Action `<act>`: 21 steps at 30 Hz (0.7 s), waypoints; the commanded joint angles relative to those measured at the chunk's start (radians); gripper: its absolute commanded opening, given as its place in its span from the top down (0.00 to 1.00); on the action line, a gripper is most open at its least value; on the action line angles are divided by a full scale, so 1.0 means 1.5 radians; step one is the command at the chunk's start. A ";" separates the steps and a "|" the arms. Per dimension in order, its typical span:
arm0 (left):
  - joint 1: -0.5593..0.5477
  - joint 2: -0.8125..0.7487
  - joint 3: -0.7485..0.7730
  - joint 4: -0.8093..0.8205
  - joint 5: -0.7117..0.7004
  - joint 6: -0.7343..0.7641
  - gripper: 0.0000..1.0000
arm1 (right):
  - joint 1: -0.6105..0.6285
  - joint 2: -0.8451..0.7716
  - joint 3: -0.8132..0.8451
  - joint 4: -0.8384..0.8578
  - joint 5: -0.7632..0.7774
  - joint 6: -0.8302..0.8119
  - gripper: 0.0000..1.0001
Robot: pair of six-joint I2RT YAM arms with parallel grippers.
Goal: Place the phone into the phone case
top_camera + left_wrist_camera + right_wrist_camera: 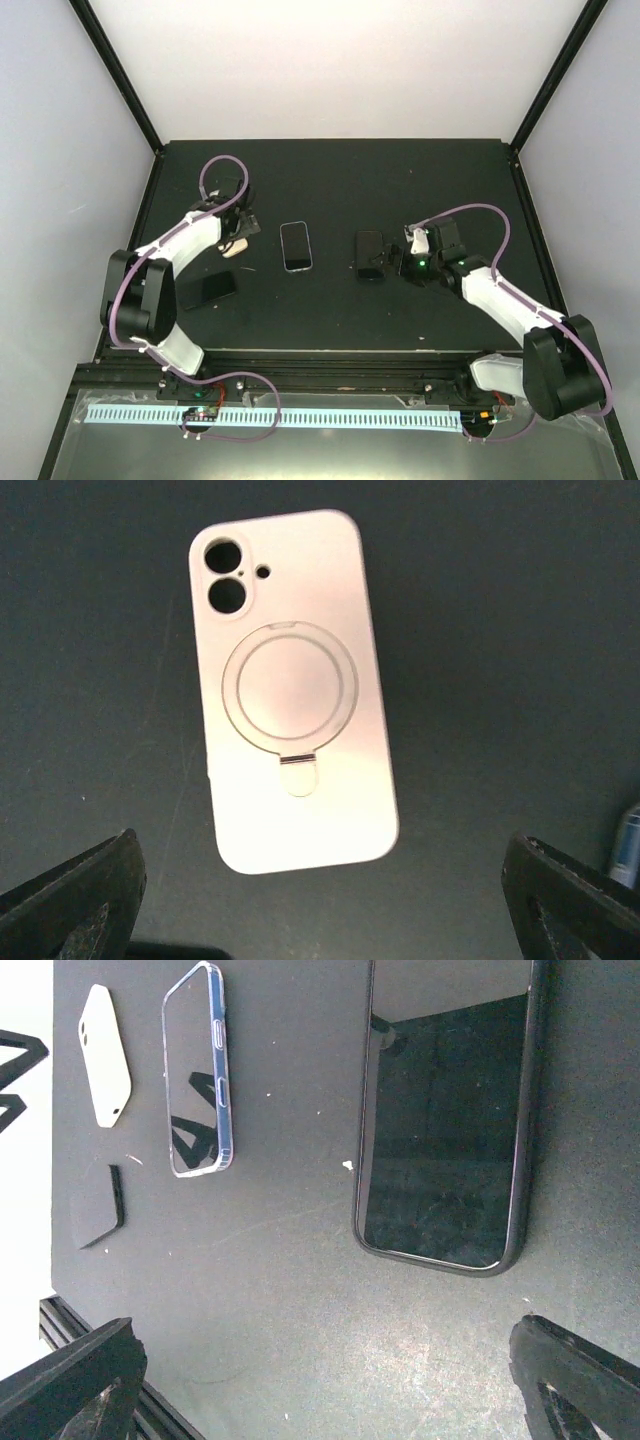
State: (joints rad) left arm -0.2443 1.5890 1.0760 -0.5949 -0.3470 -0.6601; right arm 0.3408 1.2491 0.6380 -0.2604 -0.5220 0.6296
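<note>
A black phone (369, 255) lies screen up right of the table's centre; it fills the upper right of the right wrist view (445, 1110). My right gripper (392, 262) is open and empty, just right of the phone, with its jaws (322, 1360) over bare table below the phone's end. A pale pink phone case (295, 690) with a ring stand lies back up at the left (237, 247). My left gripper (238, 232) is open and empty above it, jaws (320, 880) spread wider than the case's near end. A bluish-rimmed phone (296, 246) lies between them.
A flat glossy black thing (207, 290) lies near the left arm's elbow, front left. The bluish-rimmed phone (197, 1070), pink case (105, 1055) and black thing (105, 1208) show far left in the right wrist view. The black mat ends at a metal rail (320, 360) in front.
</note>
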 commanded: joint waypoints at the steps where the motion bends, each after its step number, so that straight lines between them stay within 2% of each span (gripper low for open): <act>1: 0.035 0.036 0.025 0.007 0.043 0.037 0.01 | 0.002 -0.020 0.002 -0.032 -0.001 -0.036 0.00; 8: 0.069 0.060 -0.015 0.103 0.125 0.060 0.02 | 0.003 -0.015 0.013 -0.032 -0.056 -0.044 0.00; 16: 0.100 0.119 0.010 0.095 0.154 0.063 0.01 | 0.003 -0.039 0.010 -0.032 -0.049 -0.048 0.00; 21: 0.104 0.137 0.023 0.091 0.168 0.068 0.05 | 0.003 -0.057 0.004 -0.029 -0.051 -0.049 0.00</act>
State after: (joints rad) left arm -0.0975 1.7840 1.0603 -0.4656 -0.1291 -0.5770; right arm 0.3412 1.1965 0.6357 -0.3035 -0.5842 0.5732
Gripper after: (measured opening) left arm 0.958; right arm 0.999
